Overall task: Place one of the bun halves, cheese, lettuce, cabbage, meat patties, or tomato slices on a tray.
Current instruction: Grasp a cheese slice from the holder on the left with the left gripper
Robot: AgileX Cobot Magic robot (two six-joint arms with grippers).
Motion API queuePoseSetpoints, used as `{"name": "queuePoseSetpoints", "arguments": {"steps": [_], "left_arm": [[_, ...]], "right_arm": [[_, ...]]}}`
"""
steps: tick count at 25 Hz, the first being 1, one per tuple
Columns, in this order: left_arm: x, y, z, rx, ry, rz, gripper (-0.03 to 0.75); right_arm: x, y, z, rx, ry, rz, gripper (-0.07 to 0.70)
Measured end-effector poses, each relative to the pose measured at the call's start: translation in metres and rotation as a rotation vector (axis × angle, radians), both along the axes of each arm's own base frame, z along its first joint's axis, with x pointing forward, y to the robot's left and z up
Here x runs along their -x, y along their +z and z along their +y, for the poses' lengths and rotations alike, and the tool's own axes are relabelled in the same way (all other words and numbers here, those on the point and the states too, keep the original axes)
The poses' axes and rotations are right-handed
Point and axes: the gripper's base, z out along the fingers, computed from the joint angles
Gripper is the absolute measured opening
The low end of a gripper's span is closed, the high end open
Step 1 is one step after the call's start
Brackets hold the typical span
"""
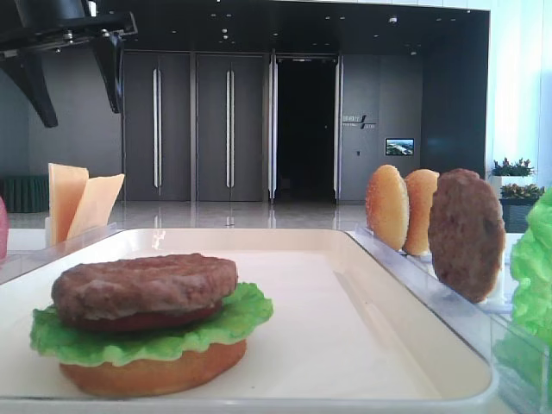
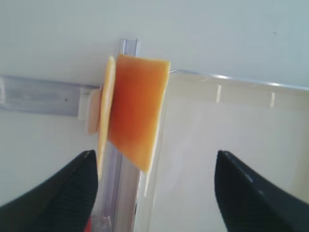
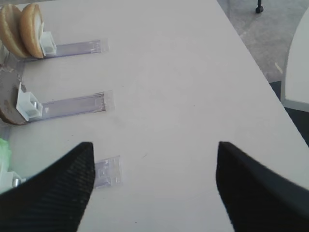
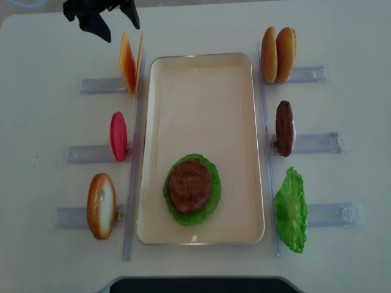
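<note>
The cheese (image 4: 130, 63), two thin orange slices, stands on edge in a clear holder (image 4: 101, 85) at the upper left of the overhead frame, just beside the tray (image 4: 201, 97), its long axis running up-down the frame. The left gripper (image 2: 154, 193) hangs above it, jaws spread wide and grasping nothing. The right gripper (image 3: 154, 186) is likewise spread over bare table (image 3: 183, 72), touching nothing. Only the overhead view shows the whole tomato slice (image 4: 118, 136); the low view shows the patty (image 1: 145, 287) stacked on lettuce (image 1: 233, 323) and bun (image 1: 155, 373).
</note>
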Motion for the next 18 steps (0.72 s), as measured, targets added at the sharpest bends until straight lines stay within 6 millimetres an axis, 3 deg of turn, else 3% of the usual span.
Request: {"name": "queuePoseSetpoints", "arguments": {"steps": [7, 12, 18], "left_arm": [[-0.025, -0.014, -0.021, -0.016, -0.036, -0.009, 0.573], [-0.030, -0.026, -0.035, -0.013, -0.042, 0.010, 0.573], [-0.031, -0.029, -0.036, -0.015, -0.043, 0.019, 0.573]], "right_arm": [[0.000, 0.000, 0.000, 0.000, 0.000, 0.000, 0.527], [0.000, 0.000, 0.000, 0.000, 0.000, 0.000, 0.527], [0.000, 0.000, 0.000, 0.000, 0.000, 0.000, 0.527]]}}
